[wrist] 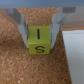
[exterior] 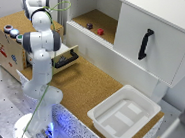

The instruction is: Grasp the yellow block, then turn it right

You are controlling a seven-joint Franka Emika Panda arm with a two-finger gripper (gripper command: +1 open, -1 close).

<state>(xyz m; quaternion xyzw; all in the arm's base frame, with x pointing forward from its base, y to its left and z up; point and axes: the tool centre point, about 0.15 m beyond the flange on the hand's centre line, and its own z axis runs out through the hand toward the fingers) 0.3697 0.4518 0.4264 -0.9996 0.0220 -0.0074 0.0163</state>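
We see a long cork-topped counter (exterior: 86, 86) running across the exterior view, with a white cabinet (exterior: 144, 41) behind it on that view's right. The cabinet's sliding door (exterior: 151, 39) carries a black handle (exterior: 145, 44), and the open recess beside it holds two small things, one dark (exterior: 89, 26) and one red (exterior: 100, 31). At the near end of the counter sits an open white tray (exterior: 124, 113). On the exterior view's left stands a wooden box (exterior: 11, 47) with three round buttons (exterior: 13, 32) on top and a drawer (exterior: 67, 58) pulled partly out.

Our white arm (exterior: 40, 66) rises from its base at the lower left of the exterior view and folds over above the box; from there we cannot make out the gripper or the block.

In the wrist view the gripper (wrist: 40, 29) is closed on the yellow block (wrist: 40, 41). The block is held above the cork between the two metal fingers (wrist: 22, 27), each close against a side face. The fingers press the block. The block's faces bear black marks. A pale edge (wrist: 75, 50) lies to the right of it, beside the cork.
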